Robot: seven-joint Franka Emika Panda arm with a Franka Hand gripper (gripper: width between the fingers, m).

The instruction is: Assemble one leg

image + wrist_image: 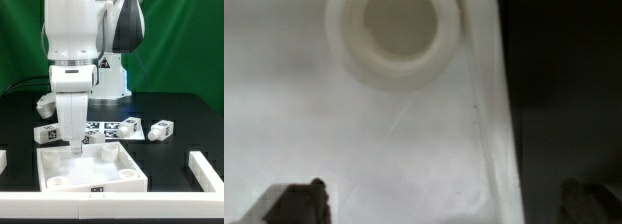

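**item:** white two-finger gripper (pixel 73 143) (pixel 446 206) on the white robot arm (pixel 75 60).
**state:** jaws spread wide with nothing between them, so you hold no part.

**item:** small stubby white plastic leg with black-and-white square tags (pixel 45 132).
**place:** on the black tabletop (pixel 170 175), toward its far edge on the exterior view's left, apart from the other parts.
**lie:** it appears to lie on its side, long axis roughly along the far edge, though it is too small to be sure.
**relation:** the leg lies from your gripper toward the exterior view's left and slightly toward the far edge. it is near but not touching, and it is outside the jaws.
**others:** a like block (pixel 160 129) sits near the far edge on the exterior view's right, well apart from the gripper.

**item:** large white square plastic tray (pixel 100 162) (pixel 384 140), mid-table toward the near edge.
**detail:** a round moulded socket (pixel 395 30) shows in the wrist view.
**relation:** your gripper hangs at the middle of the tray's far edge. one dark fingertip (pixel 295 205) is over white plastic and the other is over dark table past the rim, so the jaws straddle that edge.

**pose:** the wrist is upright, the hand points straight down, and the fingertips are low, about at rim level.

**judgement:** to reach the leg you would likely need to rise clear of the rim, then shift toward the exterior view's left.
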